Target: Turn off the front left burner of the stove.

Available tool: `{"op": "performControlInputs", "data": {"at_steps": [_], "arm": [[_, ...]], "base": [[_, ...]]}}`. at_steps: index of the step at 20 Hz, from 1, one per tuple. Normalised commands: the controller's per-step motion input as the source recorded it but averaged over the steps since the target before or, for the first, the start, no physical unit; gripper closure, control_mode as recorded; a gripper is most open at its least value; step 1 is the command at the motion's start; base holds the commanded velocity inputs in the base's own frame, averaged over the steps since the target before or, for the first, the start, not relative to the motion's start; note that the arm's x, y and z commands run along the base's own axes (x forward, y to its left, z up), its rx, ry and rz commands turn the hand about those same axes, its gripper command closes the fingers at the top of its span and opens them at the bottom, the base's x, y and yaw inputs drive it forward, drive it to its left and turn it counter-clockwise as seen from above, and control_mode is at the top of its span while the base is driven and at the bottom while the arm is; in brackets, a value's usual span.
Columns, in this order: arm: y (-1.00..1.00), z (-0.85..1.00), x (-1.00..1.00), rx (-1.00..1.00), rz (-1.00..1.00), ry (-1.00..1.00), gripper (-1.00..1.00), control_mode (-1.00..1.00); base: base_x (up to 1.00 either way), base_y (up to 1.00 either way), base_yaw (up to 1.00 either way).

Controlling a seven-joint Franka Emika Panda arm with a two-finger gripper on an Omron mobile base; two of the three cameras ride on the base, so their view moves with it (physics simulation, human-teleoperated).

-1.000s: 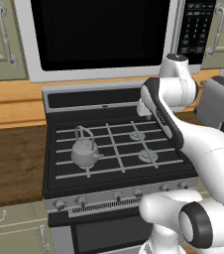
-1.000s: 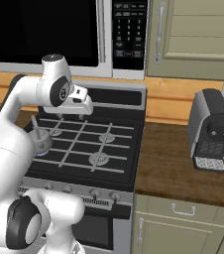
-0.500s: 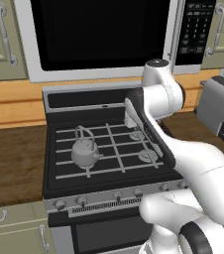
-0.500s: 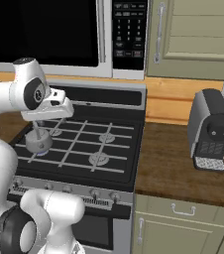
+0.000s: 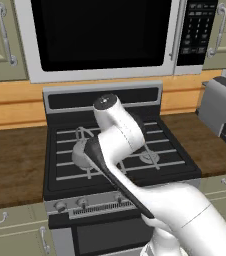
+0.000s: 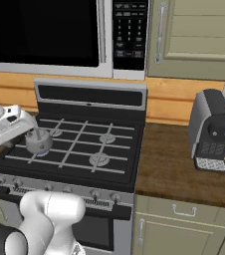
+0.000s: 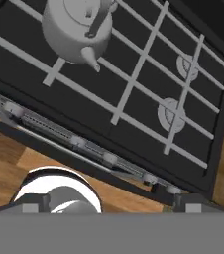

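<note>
The stove point(image 5: 150, 172) is a black gas range with pale grey grates point(image 7: 134, 79) and a silver knob strip point(image 7: 91, 149) along its front. A small grey kettle point(image 6: 39, 140) point(image 7: 77, 27) stands on the front left burner point(image 6: 20, 155), hiding its cap. In the left base view my arm partly hides the kettle point(image 5: 79, 152). My gripper point(image 7: 112, 206) hovers over the stove's front edge, looking down at the knobs. It is open with nothing between its fingers point(image 7: 192, 201). My hand point(image 6: 10, 124) sits at the stove's left side.
Two round grey burner caps point(image 7: 171, 113) point(image 7: 186, 64) lie on the right half of the cooktop. A microwave point(image 5: 105, 35) hangs above the stove. A coffee machine point(image 6: 211, 130) stands on the wooden counter point(image 6: 169, 174) to the right. Cabinet fronts point(image 6: 184, 219) run below.
My arm has swung left across the cooktop, from the right side to over the front left part. The hand now hangs high above the stove's front edge. The kettle has stayed put.
</note>
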Motion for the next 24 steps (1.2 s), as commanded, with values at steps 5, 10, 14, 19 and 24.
{"op": "performControlInputs", "data": {"at_steps": [5, 10, 14, 19, 24], "arm": [[1.0, -0.43, -0.2, -0.25, 0.31, 0.03, -1.0, -1.0], [1.0, -0.43, -0.3, -0.39, 0.35, 0.0, -1.0, -1.0], [1.0, -0.43, -0.23, -0.34, 0.38, 0.05, -1.0, -1.0], [1.0, -0.56, -0.42, -0.39, 0.38, 0.03, -1.0, -1.0], [1.0, -0.88, -0.32, -0.45, 0.43, 0.0, -1.0, -1.0]], "base": [[0.0, 0.0, 0.0], [0.0, 0.0, 0.0], [0.0, 0.0, 0.0], [0.0, 0.0, 0.0], [0.0, 0.0, 0.0]]}}
